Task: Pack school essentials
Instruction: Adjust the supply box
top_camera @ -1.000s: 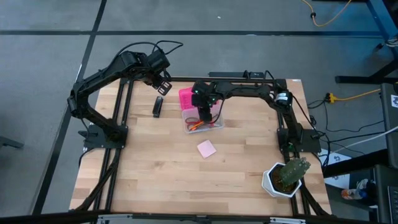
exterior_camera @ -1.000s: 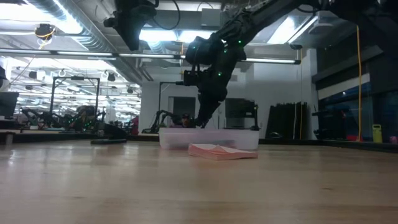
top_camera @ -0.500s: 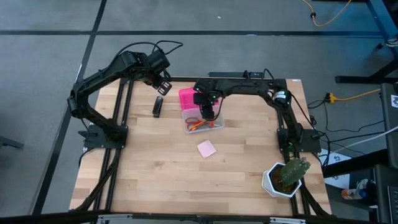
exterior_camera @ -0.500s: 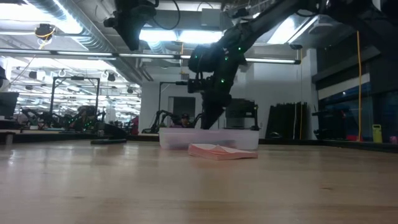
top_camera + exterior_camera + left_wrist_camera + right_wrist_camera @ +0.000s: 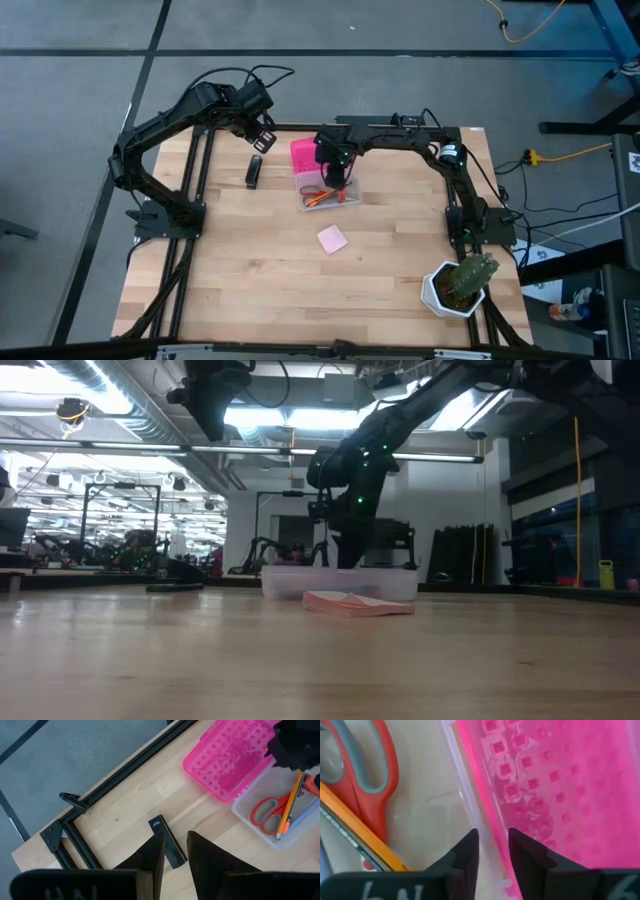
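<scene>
A clear plastic box (image 5: pixel 346 198) stands at the table's far middle, its pink lid (image 5: pixel 303 155) lying open beside it. In the box lie red-handled scissors (image 5: pixel 270 812), an orange pencil (image 5: pixel 290 802) and a pen (image 5: pixel 301 817). My right gripper (image 5: pixel 335 170) is partly open and points down, low over the box's rim next to the lid (image 5: pixel 560 785). A small black oblong item (image 5: pixel 253 172) lies flat left of the box. My left gripper (image 5: pixel 262 138) is partly open and hangs high above it (image 5: pixel 167 842). A pink square notepad (image 5: pixel 332 238) lies flat nearer the front. My right gripper's fingertips (image 5: pixel 470 845) stand close over the clear box's rim (image 5: pixel 465 802), where the pink lid joins it. They come from above, pointing down. I cannot tell whether they touch the rim or the lid.
A cactus in a white pot (image 5: pixel 462 283) stands at the near right corner. Black frame rails (image 5: pixel 115 780) run along the table's far and side edges. Bare wood lies around the notepad (image 5: pixel 355 604) and toward the near edge.
My right gripper has moved toward the table's far edge, from over the scissors and pencil at the box's near part to the box's rim beside the pink lid. It stays low and pointing down.
</scene>
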